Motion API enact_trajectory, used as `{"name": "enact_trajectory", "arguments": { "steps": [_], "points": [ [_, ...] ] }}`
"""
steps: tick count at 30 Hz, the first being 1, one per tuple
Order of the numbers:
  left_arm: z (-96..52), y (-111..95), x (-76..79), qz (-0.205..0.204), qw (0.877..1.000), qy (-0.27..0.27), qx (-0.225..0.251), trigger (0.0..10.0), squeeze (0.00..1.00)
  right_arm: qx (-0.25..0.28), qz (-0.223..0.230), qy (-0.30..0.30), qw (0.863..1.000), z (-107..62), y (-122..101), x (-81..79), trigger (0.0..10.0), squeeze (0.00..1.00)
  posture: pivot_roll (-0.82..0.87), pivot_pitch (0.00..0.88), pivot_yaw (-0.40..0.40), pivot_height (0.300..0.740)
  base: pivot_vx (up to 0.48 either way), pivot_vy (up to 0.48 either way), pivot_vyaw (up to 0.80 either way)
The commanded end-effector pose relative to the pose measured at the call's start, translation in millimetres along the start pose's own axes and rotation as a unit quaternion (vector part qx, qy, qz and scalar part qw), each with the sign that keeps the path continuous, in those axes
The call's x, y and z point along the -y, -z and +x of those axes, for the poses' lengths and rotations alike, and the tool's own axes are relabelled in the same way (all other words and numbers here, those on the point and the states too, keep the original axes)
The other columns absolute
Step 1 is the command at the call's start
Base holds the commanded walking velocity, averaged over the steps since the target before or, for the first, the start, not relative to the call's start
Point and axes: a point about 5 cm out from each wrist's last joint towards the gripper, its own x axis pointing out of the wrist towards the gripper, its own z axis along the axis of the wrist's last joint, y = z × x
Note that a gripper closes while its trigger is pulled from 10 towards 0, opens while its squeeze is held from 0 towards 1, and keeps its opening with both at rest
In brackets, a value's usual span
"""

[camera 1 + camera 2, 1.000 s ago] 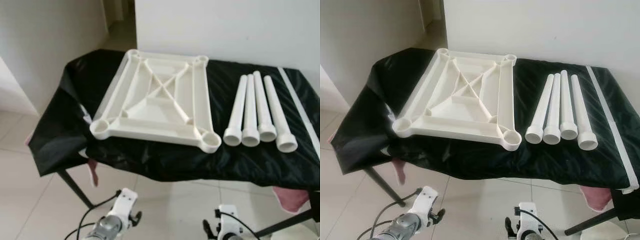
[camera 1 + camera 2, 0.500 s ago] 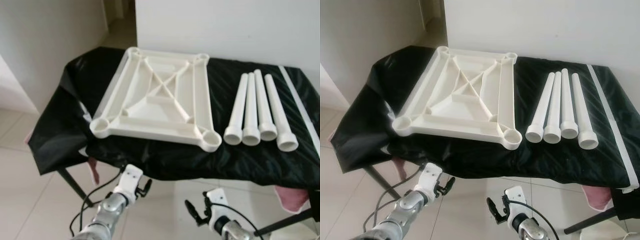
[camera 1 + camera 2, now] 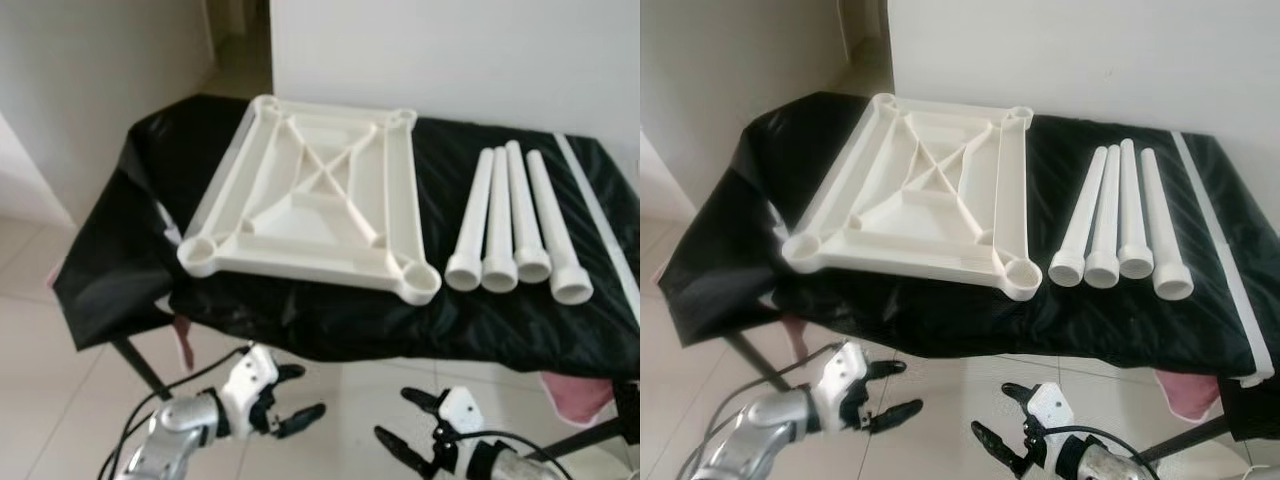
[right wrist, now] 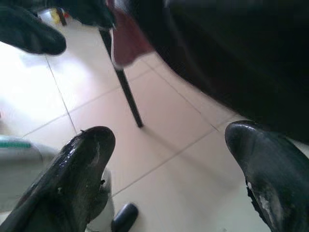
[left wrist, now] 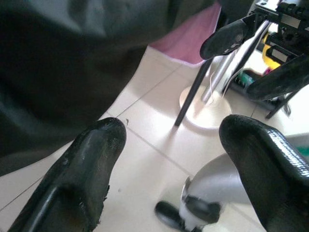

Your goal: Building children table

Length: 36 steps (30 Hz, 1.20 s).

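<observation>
A white plastic tabletop (image 3: 300, 262) lies upside down on the black-covered table (image 3: 330, 320), with a round socket at each corner. Several white legs (image 3: 515, 225) lie side by side to its right, wide ends toward me. My left gripper (image 3: 300, 392) hangs below the table's front edge, open and empty, pointing right. My right gripper (image 3: 398, 418) is also low over the floor, open and empty, pointing left toward the other. In the left wrist view the left gripper (image 5: 174, 135) frames floor tiles; in the right wrist view the right gripper (image 4: 171, 137) does the same.
A black metal table leg (image 3: 145, 370) slants down at the left. Pink cloth (image 3: 580, 395) hangs under the black cover at the right. A white strip (image 3: 600, 225) runs along the table's right side. A white wall stands behind, with pale floor tiles below.
Both arms have come up from the bottom edge of the picture. The grippers have turned inward to face each other and their fingers have spread apart.
</observation>
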Motion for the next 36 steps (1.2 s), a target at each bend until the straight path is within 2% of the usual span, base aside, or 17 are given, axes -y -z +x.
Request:
{"name": "enact_trajectory", "arguments": {
  "steps": [1,4,5,8,12,15,19,20,21,22,23,28,29,30,31,32,36],
  "points": [
    [1.0,-6,5.9,-0.004,0.999,0.052,0.013,10.0,0.0,0.005,0.008,-0.006,1.0,-1.5,-4,-0.7,10.0,0.0,-0.04,0.032,-0.015,0.74,0.0,0.0,0.0],
    [0.1,-34,-4.5,-0.005,0.997,0.014,0.08,10.0,0.0,0.055,-0.012,0.03,0.998,1.6,-31,12.8,10.0,0.0,-0.04,0.033,-0.018,0.74,0.0,0.0,0.0],
    [0.1,-34,-4.5,-0.005,0.997,0.014,0.08,10.0,0.0,0.055,-0.012,0.03,0.998,1.6,-31,12.8,10.0,0.0,-0.04,0.033,-0.018,0.74,0.0,0.0,0.0],
    [-0.1,-56,-14.4,-0.019,0.988,-0.05,0.145,10.0,0.0,0.095,-0.017,0.067,0.993,6.8,-52,21.2,10.0,0.0,-0.03,0.03,-0.017,0.74,0.0,0.0,0.0],
    [0.0,-63,-16.3,-0.028,0.983,-0.075,0.166,10.0,0.0,0.117,-0.013,0.093,0.989,10.2,-60,24.8,10.0,0.0,-0.03,0.028,-0.019,0.74,0.0,0.0,0.0],
    [-0.3,-73,-18.0,-0.028,0.975,-0.108,0.194,10.0,0.0,0.163,0.007,0.131,0.978,16.1,-72,27.5,10.0,0.0,-0.03,0.027,-0.017,0.74,0.0,0.0,0.0],
    [-1.4,-78,-20.3,-0.036,0.972,-0.118,0.202,10.0,0.0,0.179,0.018,0.155,0.972,16.5,-79,30.6,10.0,0.0,-0.03,0.027,-0.015,0.74,0.0,0.0,0.0],
    [0.0,-80,-26.9,-0.042,0.967,-0.143,0.207,10.0,0.0,0.192,0.028,0.181,0.964,17.6,-82,35.3,10.0,0.0,-0.03,0.028,-0.014,0.74,0.0,0.0,0.0],
    [0.0,-80,-26.9,-0.042,0.967,-0.143,0.207,10.0,0.0,0.192,0.028,0.181,0.964,17.6,-82,35.3,10.0,0.0,-0.03,0.028,-0.014,0.74,0.0,0.0,0.0],
    [4.3,-80,-42.1,-0.051,0.959,-0.199,0.197,10.0,0.0,0.209,0.048,0.237,0.948,21.2,-88,44.9,10.0,0.0,-0.04,0.029,-0.016,0.74,0.0,0.0,0.0],
    [6.8,-80,-48.7,-0.054,0.955,-0.224,0.188,10.0,0.0,0.212,0.058,0.262,0.94,23.0,-90,49.2,10.0,0.0,-0.04,0.029,-0.016,0.74,0.0,0.0,0.0],
    [9.8,-79,-58.7,-0.067,0.947,-0.265,0.167,10.0,0.0,0.222,0.089,0.315,0.918,28.9,-95,56.8,10.0,0.0,-0.05,0.026,-0.017,0.74,0.0,0.0,0.0],
    [9.4,-81,-65.0,-0.078,0.939,-0.288,0.171,10.0,0.0,0.222,0.102,0.337,0.909,32.9,-96,59.2,10.0,0.0,-0.05,0.02,-0.017,0.74,0.0,0.0,0.0],
    [9.4,-81,-65.0,-0.078,0.939,-0.288,0.171,10.0,0.0,0.222,0.102,0.337,0.909,32.9,-96,59.2,10.0,0.0,-0.05,0.02,-0.017,0.74,0.0,0.0,0.0],
    [7.6,-87,-71.6,-0.07,0.928,-0.317,0.183,10.0,0.0,0.215,0.091,0.352,0.907,36.5,-97,59.1,10.0,0.0,-0.06,0.014,-0.017,0.74,0.0,0.0,0.0],
    [7.6,-87,-71.6,-0.07,0.928,-0.317,0.183,10.0,0.0,0.215,0.091,0.352,0.907,36.5,-97,59.1,10.0,0.0,-0.06,0.014,-0.017,0.74,0.0,0.0,0.0],
    [2.9,-96,-82.5,-0.071,0.911,-0.348,0.208,10.0,0.0,0.215,0.069,0.356,0.907,42.0,-102,55.9,10.0,0.0,-0.06,0.004,-0.013,0.74,0.0,0.0,0.0]
  ]
}}
